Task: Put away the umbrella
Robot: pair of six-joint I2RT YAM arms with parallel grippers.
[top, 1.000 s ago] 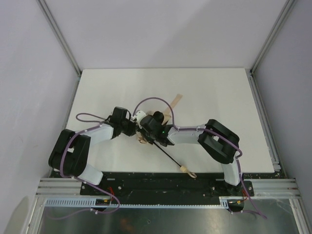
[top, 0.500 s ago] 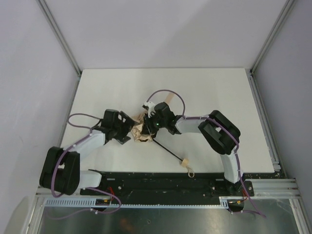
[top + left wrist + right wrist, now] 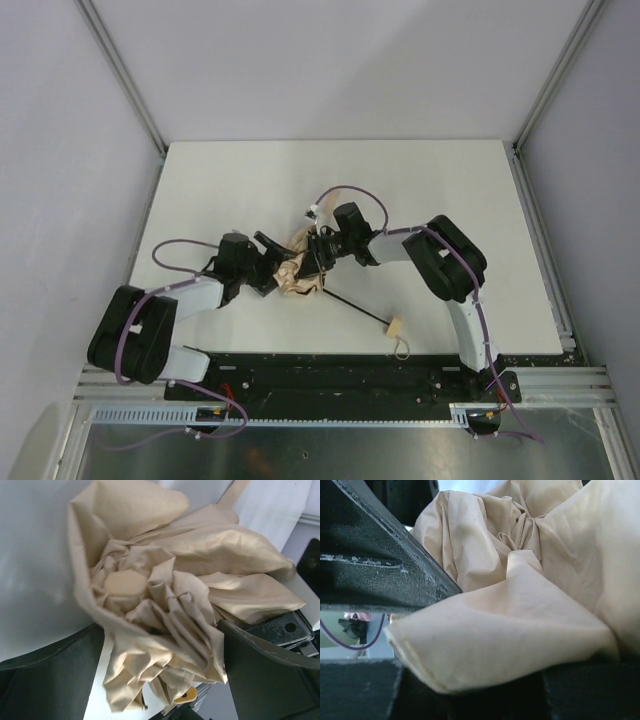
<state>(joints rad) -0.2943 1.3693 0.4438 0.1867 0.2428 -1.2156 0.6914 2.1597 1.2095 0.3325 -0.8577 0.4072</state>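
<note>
Tan-beige fabric umbrella (image 3: 298,270) lies crumpled on the white worktop (image 3: 450,190), thin black shaft (image 3: 350,303) trailing nearward. Left hand (image 3: 277,268) straddles the canopy (image 3: 165,605), fingers (image 3: 265,675) apart; right hand (image 3: 315,255) pinches a fold (image 3: 510,645). Gathering loose pleats evenly round the shaft should help

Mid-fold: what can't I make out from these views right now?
Left wrist: umbrella fabric covers where the left fingers meet it, grip unclear; shaft hidden, handle only partly in frame.
Right wrist: fabric fills the close frame; right fingers only partly seen, grip unclear.
Top external: right fingers hidden under the wrist and bunched fabric.
</note>
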